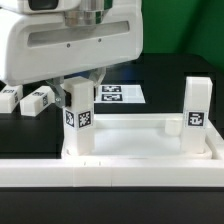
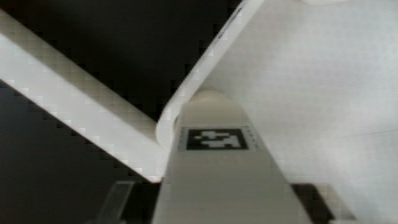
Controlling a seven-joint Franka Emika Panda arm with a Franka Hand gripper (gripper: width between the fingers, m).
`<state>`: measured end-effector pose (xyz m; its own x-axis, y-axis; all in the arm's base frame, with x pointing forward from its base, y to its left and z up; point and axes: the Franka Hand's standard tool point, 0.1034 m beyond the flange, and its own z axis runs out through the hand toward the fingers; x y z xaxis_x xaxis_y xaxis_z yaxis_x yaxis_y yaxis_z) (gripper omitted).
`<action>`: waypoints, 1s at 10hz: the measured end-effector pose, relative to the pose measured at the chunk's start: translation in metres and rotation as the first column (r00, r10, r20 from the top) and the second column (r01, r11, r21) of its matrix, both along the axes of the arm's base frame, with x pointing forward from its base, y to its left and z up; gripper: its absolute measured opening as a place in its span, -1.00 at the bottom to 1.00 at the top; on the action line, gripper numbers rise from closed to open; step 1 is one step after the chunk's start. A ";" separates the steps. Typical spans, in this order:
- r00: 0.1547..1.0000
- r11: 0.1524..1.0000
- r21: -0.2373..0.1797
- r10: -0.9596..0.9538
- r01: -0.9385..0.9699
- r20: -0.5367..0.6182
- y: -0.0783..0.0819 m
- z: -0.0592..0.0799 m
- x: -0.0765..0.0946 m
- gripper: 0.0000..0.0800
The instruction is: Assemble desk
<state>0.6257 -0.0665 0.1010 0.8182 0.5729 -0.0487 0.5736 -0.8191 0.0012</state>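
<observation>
hand [image 2: 214, 206] straddles the upright leg [image 1: 78, 118] at the panel's [image 1: 140, 146] 9 o'clock end, exterior view; long axis vertical. fingers [image 2: 125, 202] flank it, clamped or not i cannot tell.

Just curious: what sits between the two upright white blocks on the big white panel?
A small white peg on the panel's surface, seen in the exterior view: it stands between the leg on that view's left and the leg on its right.

Black table [image 1: 165, 95]; green backdrop [image 1: 185, 30]
</observation>
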 end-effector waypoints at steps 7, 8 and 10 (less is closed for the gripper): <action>0.675 0.675 -0.003 -0.738 0.738 0.019 0.009 0.000 0.001 -0.27; 0.601 0.602 0.002 -0.799 0.799 0.016 0.010 0.000 0.001 -0.27; 0.440 0.440 0.007 -0.898 0.898 0.013 0.013 0.000 0.002 -0.27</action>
<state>0.6275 -0.0533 0.1009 0.8750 -0.4829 -0.0340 -0.4831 -0.8756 0.0024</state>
